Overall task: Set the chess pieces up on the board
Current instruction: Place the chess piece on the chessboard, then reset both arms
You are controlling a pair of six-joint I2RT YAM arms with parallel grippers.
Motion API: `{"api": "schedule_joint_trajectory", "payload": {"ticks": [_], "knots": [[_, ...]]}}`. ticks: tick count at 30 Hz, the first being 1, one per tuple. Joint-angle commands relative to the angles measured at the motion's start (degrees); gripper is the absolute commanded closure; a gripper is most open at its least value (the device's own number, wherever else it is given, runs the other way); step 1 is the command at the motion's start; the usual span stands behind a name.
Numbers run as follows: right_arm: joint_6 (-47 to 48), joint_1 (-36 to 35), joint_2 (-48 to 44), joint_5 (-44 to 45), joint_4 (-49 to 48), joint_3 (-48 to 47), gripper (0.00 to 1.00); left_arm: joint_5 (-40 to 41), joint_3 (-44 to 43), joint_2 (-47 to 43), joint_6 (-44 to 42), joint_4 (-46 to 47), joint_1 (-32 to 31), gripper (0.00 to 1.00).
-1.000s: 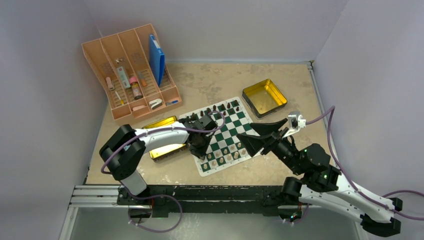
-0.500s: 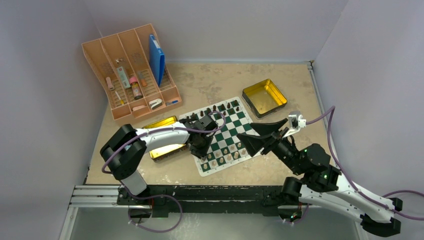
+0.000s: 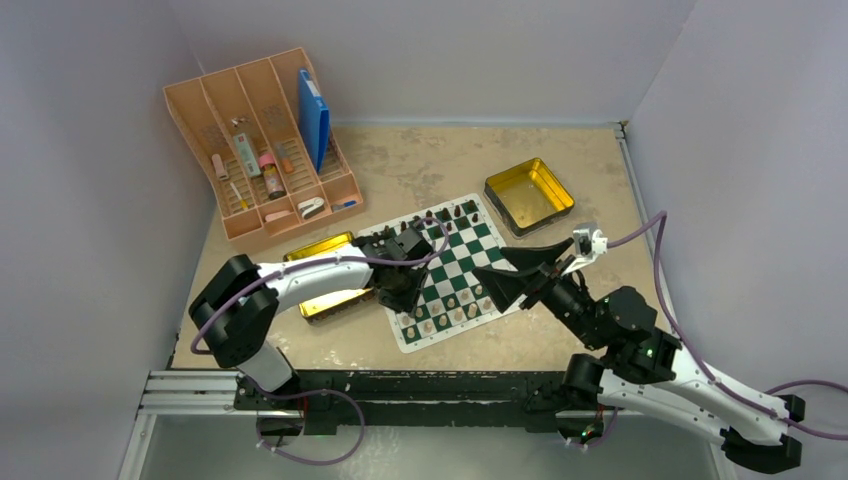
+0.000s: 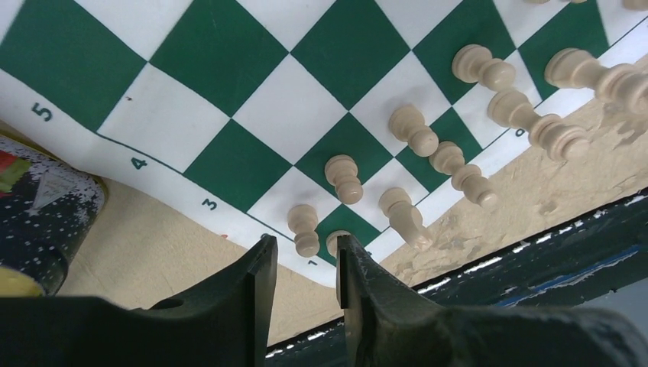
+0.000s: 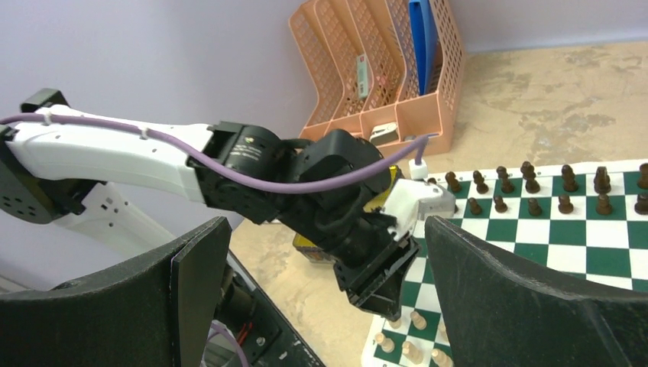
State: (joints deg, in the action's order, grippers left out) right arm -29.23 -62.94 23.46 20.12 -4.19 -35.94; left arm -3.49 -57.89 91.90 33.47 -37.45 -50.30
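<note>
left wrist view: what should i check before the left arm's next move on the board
1. Left gripper jaws apart: ok.
2. Pawn between its fingertips touches neither finger: ok.
3. Piece beside one fingertip is free of it: cannot tell.
4. Other light pieces upright on the board: ok.
5. Right gripper open and empty: ok.

L gripper [image 4: 306, 246] – jaws eased apart

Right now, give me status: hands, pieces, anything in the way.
Left hand part open, low over board's near corner, gripping nothing. Right hand wide open, empty, at board's right edge. Tan pieces upright on near rows. No obstruction seen.
</note>
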Motion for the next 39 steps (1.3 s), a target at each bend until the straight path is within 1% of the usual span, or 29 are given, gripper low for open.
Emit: {"api": "schedule_joint_trajectory", "payload": {"ticks": [1, 4, 7, 10, 11, 14, 17, 23, 31, 39], "knots": [[-1.4, 0.0, 0.7, 1.5, 1.0, -2.2, 0.01, 2.8, -3.4, -3.7, 1.4, -0.3, -0.2, 0.66], [-2.1, 0.0, 0.6, 1.8, 1.8, -1.5, 0.01, 4.7, -4.7, -7.1, 2.1, -0.4, -0.2, 0.65], [-4.0, 0.0, 1.1, 4.3, 4.6, -1.3, 0.01, 5.6, -5.4, -11.7, 3.0, 0.6, -0.2, 0.62], [-6.5, 0.0, 1.8, 6.6, 8.3, -1.6, 0.01, 5.5, -5.3, -17.4, 3.7, 2.4, -0.3, 0.56], [-8.1, 0.0, 2.0, 7.8, 9.3, -1.6, 0.01, 5.1, -5.0, -19.7, 3.7, 3.3, -0.2, 0.52], [-12.6, 0.0, 2.7, 11.1, 12.3, -1.7, 0.01, 3.8, -3.6, -26.4, 3.8, 6.6, -0.2, 0.47], [-15.0, 0.0, 3.5, 12.6, 15.1, -2.9, 0.01, 2.8, -2.0, -33.1, 4.1, 10.1, -0.2, 0.45], [-17.2, 0.0, 3.8, 13.8, 16.9, -5.2, 0.01, 3.4, -0.2, -43.4, 5.5, 9.9, -0.2, 0.43], [-17.0, 0.0, 3.2, 13.4, 15.8, -6.5, 0.01, 0.7, 2.4, -49.5, 5.4, 11.7, -0.2, 0.41], [-16.9, 0.0, 2.6, 13.3, 16.2, -6.6, 0.01, -1.2, 4.5, -50.1, 3.9, 14.6, -0.2, 0.40]]}}
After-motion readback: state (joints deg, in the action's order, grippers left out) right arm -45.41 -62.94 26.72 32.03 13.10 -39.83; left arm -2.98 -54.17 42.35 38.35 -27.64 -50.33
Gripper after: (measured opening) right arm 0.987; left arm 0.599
